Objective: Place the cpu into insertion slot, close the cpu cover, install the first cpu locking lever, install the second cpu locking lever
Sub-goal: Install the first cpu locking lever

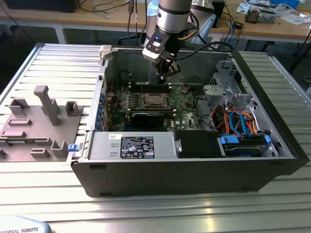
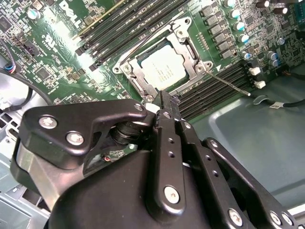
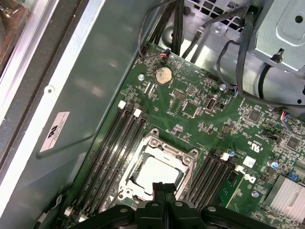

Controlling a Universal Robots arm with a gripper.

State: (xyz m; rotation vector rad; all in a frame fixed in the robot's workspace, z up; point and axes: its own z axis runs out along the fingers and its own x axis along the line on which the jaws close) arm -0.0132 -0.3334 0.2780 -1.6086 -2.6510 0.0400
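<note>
Since the open PC case (image 1: 194,174) is the biggest thing here, start there: the green motherboard (image 3: 190,95) lies flat inside it. The gripper (image 1: 164,74) hangs close over the socket, fingers pinched together on nothing. The insertion slot (image 2: 142,55) sits mid-board with the cpu cover (image 2: 189,51) down flat and the cpu (image 2: 164,67) seated, its silver top showing through the cut-out.

Arm (image 1: 171,17) hangs approx. vertical, hand (image 1: 164,75) pointing straight down w/ fingers (image 3: 158,192) pressed together, nothing held.
</note>
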